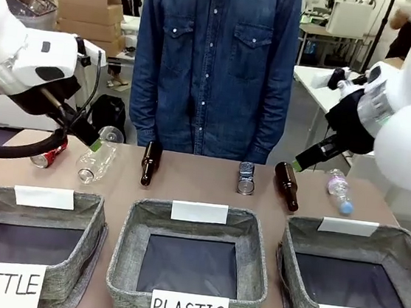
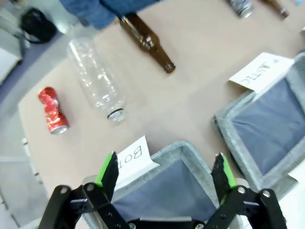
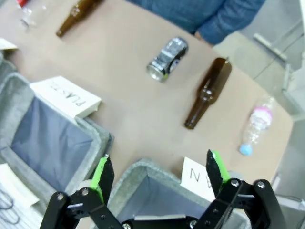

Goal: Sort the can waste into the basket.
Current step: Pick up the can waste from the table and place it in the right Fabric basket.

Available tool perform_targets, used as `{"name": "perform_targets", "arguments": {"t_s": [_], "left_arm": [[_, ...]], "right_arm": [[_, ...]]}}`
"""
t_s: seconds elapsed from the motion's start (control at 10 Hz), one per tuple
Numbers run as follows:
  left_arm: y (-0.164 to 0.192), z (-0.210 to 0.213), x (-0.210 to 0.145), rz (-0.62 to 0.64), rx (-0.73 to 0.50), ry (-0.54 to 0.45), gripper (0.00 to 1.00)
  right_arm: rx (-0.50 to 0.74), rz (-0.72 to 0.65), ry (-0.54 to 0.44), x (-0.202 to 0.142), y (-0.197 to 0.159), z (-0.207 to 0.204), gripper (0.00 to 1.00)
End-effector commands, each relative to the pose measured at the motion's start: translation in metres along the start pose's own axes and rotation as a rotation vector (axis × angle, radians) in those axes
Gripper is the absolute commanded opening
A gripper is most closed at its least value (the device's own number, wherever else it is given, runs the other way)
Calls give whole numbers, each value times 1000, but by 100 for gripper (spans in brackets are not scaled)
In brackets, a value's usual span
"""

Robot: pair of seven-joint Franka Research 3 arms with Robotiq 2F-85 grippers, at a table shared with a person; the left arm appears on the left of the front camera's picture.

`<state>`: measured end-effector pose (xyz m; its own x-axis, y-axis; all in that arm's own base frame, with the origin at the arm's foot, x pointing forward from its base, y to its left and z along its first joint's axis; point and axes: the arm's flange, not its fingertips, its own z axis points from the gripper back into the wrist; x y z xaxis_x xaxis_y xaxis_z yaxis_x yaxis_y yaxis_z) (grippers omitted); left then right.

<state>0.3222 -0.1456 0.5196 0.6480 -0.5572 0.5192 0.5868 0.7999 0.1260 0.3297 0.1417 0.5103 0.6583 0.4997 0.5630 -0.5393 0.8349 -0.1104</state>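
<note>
I'm seeing both sets of jaws standing wide and holding nothing. The left jaws are hanging over the BOTTLE basket (image 2: 186,152), the right jaws over the CAN basket (image 1: 287,267). The red can (image 2: 52,110) is lying at the table's (image 1: 202,187) far left corner, just beside a clear bottle (image 2: 95,78). The silver can (image 3: 167,59) is lying between one brown bottle (image 1: 149,164) and another (image 1: 287,186), probably dented, though the picture is blurring there. Both cans are sitting outside the CAN basket.
</note>
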Motion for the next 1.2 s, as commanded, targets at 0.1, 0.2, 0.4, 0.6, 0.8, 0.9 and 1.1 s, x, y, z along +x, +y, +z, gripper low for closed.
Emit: {"name": "perform_targets", "arguments": {"t_s": [0.1,0.2,0.4,0.6,0.8,0.9,1.1], "left_arm": [[4,28,-3,13,-311,-50,100],[28,32,-12,113,-512,-85,100],[78,24,-32,466,-796,-216,100],[103,11,-50,658,-888,-273,100],[112,-1,-57,749,-942,-315,100],[115,-5,-61,766,-954,-310,100],[115,-8,-56,822,-872,-235,100]], "right_arm": [[153,-15,-75,-10,-7,27,100],[385,-55,-116,-21,-19,31,100],[1056,-310,-361,-56,-60,36,100],[1073,-415,-403,-73,-82,32,100],[1108,-495,-399,-77,-101,17,100],[1116,-510,-384,-75,-105,10,100],[1022,-536,-346,-69,-103,1,100]]}}
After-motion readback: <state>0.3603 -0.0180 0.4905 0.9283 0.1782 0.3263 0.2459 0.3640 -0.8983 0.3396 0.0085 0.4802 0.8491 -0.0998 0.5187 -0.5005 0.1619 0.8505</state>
